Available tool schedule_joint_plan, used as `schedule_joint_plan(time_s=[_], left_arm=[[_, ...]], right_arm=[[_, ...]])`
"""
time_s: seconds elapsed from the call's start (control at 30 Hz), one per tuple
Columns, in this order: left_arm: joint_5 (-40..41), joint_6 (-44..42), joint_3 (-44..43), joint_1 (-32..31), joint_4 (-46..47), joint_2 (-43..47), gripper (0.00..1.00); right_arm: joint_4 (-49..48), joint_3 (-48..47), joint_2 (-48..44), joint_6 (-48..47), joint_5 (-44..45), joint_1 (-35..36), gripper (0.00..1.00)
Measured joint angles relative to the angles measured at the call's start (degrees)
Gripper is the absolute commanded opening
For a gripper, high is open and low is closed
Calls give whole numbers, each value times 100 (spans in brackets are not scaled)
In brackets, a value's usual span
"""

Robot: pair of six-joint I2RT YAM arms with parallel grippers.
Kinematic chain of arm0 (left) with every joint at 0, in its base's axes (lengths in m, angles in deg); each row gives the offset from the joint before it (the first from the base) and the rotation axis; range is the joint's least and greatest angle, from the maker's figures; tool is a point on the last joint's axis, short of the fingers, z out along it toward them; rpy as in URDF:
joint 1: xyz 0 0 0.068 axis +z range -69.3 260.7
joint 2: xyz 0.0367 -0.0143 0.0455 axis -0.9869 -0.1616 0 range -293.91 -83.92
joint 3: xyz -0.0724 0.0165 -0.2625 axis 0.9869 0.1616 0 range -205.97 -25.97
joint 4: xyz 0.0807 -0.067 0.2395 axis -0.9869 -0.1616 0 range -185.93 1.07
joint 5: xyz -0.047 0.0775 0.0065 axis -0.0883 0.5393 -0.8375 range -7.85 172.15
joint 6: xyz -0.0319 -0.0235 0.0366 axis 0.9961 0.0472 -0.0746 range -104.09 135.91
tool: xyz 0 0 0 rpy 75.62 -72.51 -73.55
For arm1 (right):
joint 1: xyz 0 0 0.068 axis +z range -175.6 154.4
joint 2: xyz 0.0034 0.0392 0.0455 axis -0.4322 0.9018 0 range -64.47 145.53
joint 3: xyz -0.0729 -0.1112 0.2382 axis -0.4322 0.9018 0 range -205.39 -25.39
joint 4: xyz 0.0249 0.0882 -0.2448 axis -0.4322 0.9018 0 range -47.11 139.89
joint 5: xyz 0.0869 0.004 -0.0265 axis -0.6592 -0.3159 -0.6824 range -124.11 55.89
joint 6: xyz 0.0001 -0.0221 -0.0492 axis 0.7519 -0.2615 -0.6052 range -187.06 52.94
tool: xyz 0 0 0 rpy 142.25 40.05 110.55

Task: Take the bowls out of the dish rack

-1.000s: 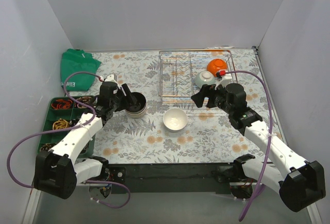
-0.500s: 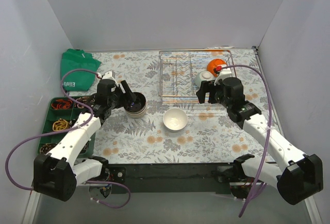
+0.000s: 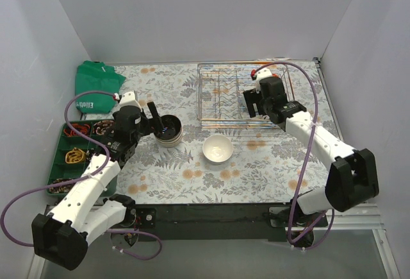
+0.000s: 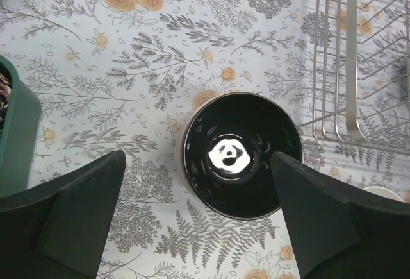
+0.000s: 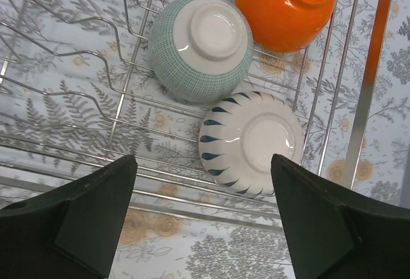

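Observation:
The dish rack [image 3: 211, 67] stands at the back right. My right gripper [image 3: 251, 102] hovers open and empty over its right end and hides its bowls from above. The right wrist view [image 5: 204, 158] shows three upside-down bowls on the wires [image 5: 77, 99]: a teal one [image 5: 202, 45], an orange one [image 5: 285, 3] and a white one with blue petals [image 5: 251, 139], nearest my fingers. My left gripper [image 3: 155, 117] is open just left of a black-glazed bowl [image 3: 169, 129] on a short stack on the table. It is in the middle of the left wrist view [image 4: 240, 154]. A white bowl [image 3: 218, 149] sits upright mid-table.
A green compartment tray [image 3: 70, 141] with small items lies at the left edge, under my left arm. A green bag [image 3: 96, 86] lies at the back left. The rack's corner shows in the left wrist view [image 4: 349, 67]. White walls enclose the floral table.
My right gripper has moved from above the rack's front edge to over the rack's right end. My left gripper has drawn back a little from the black bowl.

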Motion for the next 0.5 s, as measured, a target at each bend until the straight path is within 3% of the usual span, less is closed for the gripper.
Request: schedule_joint_plan(time_s=[0.5], left_arm=[[726,-192,358,-247,28,282,98]], right_arm=[[-588,-380,1377,-2800,-420,-15,99]])
